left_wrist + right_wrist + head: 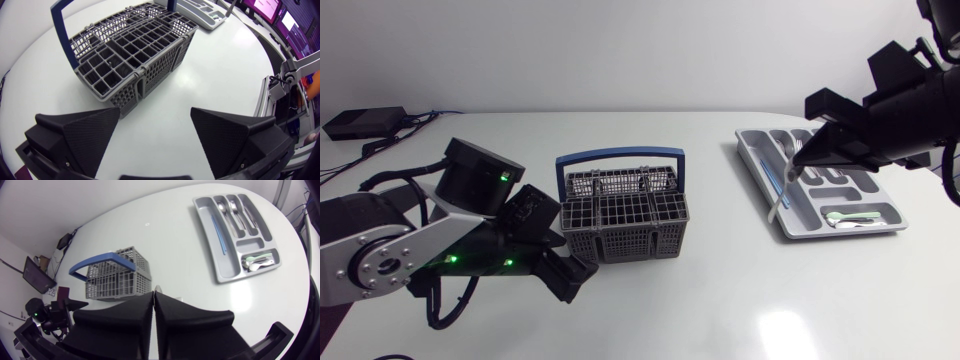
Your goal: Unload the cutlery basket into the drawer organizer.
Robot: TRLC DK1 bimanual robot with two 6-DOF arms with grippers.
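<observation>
One thin utensil (pixel 778 200) in right hand (pixel 800 160) above organizer (pixel 800 228), basket (pixel 625 225) nr left hand (pixel 155 112).

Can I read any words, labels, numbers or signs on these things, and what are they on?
No readable text anywhere.
Cutlery basket: no print visible.
Drawer organizer: no print visible.
Left claw and right claw, shut on a thin white utensil: plain black, unmarked.

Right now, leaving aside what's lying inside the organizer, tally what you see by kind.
Cutlery basket: 1
Drawer organizer: 1
Tools: 2, left tool and right tool
White utensil in the right tool: 1
Total: 5
</observation>
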